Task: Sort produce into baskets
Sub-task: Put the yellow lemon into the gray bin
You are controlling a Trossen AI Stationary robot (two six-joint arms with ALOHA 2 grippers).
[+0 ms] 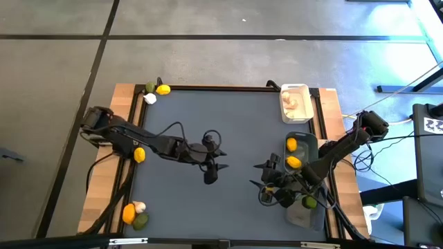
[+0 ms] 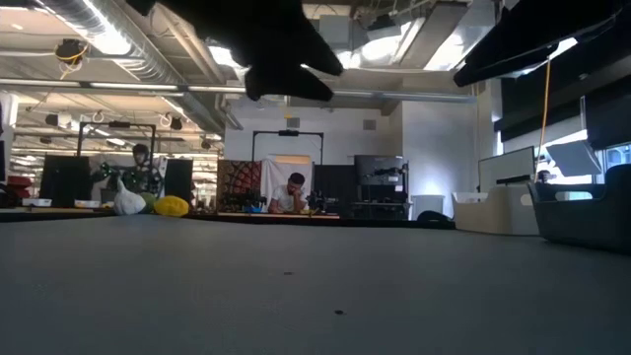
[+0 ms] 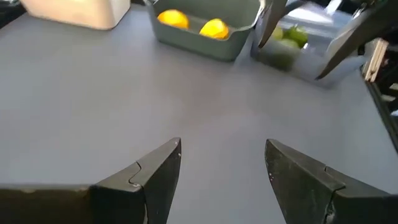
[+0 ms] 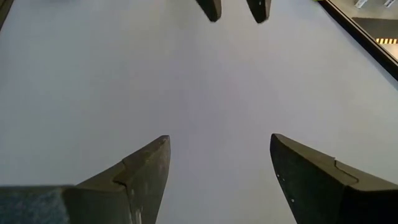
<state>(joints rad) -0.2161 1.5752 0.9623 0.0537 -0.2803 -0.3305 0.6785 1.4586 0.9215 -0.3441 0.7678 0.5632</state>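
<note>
High view shows both empty, spread grippers, left gripper (image 1: 211,164) and right gripper (image 1: 266,181), facing across the grey mat (image 1: 228,124); reaching together risks them colliding.

From my station I see grey concrete floor (image 1: 208,55) with dark seams, exposed ceiling ducts (image 2: 128,49), bright overhead lights (image 2: 385,35), a person (image 2: 291,194) seated at far desks, white wall (image 2: 434,148)
</note>
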